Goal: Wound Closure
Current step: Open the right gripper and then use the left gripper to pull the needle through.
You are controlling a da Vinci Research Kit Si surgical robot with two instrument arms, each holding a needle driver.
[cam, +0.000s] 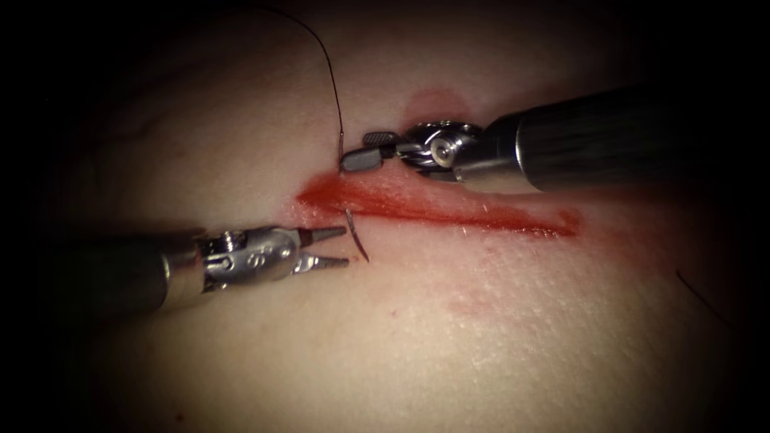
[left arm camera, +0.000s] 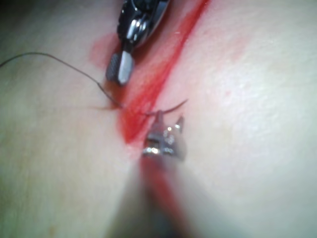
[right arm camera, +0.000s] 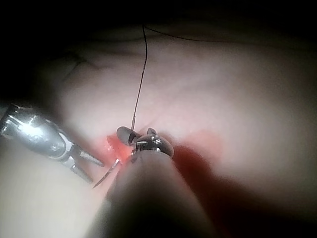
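Note:
The curved needle (cam: pixel 358 240) sits in the tissue (cam: pixel 481 337) at the left end of the cut (cam: pixel 449 212). Its pointed end sticks out on the near lip, and its tail rises from the far lip, where the dark thread (cam: pixel 330 72) leaves it and runs up and away. My left tool (cam: pixel 346 245) lies just left of the point, jaws open and holding nothing. My right tool (cam: pixel 357 151) stands open beside the tail on the far lip, gripping nothing. The left wrist view shows my left jaws (left arm camera: pixel 170 118) just short of the needle point (left arm camera: pixel 171 106).
Red fluid (cam: pixel 513 220) fills the cut and stains its right end. A pink patch (cam: pixel 433 104) marks the tissue behind the right tool. A dark strand of thread (cam: pixel 698 293) lies on the tissue at far right.

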